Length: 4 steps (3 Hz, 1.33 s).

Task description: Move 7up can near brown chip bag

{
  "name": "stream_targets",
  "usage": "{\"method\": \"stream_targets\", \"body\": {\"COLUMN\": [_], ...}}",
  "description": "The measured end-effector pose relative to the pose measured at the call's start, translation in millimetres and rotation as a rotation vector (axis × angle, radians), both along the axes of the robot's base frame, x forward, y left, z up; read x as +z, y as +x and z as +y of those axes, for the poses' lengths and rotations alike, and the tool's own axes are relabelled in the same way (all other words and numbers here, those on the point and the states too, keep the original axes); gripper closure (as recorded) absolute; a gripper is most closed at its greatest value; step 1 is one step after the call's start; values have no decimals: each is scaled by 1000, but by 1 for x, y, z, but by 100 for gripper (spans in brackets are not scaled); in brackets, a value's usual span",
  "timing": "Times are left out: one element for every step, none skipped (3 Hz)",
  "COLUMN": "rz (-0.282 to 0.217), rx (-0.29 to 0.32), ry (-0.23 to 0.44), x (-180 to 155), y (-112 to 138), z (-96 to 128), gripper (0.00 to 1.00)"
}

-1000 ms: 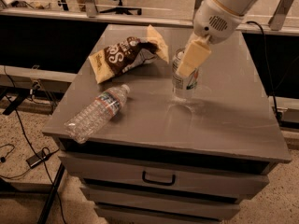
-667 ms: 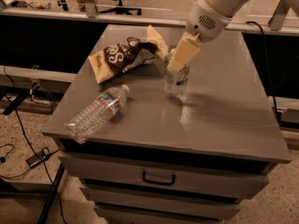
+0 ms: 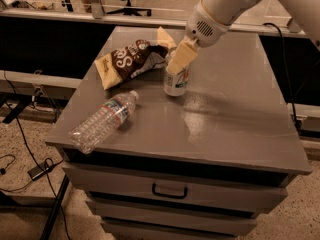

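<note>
so the gripper (image 3: 176,67) reaches in from the upper right and it's letting go of the 7up can (image 3: 176,84) at the top, pale fingers (image 3: 182,58) opening over the rim. the can sits upright right under it, base at or just off the grey cabinet top (image 3: 235,114), can't tell which. the brown chip bag (image 3: 131,59) lies just left of the gripper in the view, very near the can. a water bottle (image 3: 102,120) lies on its side down-left of the gripper, well apart from it
</note>
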<state>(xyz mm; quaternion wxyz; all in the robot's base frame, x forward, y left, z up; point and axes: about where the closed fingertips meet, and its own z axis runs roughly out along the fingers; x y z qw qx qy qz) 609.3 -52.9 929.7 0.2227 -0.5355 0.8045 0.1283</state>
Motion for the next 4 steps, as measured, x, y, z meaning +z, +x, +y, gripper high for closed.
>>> {"method": "stream_targets", "body": {"rz": [-14,-12,-10,-8], "rx": [-4,-2,1,3], "ry": [-16,-16,-16,-16], "x": [-4,-5,-7,-8], "y": [7,7,7,7], "z": [7,8,9,11], "gripper": [59,36,13,0]}}
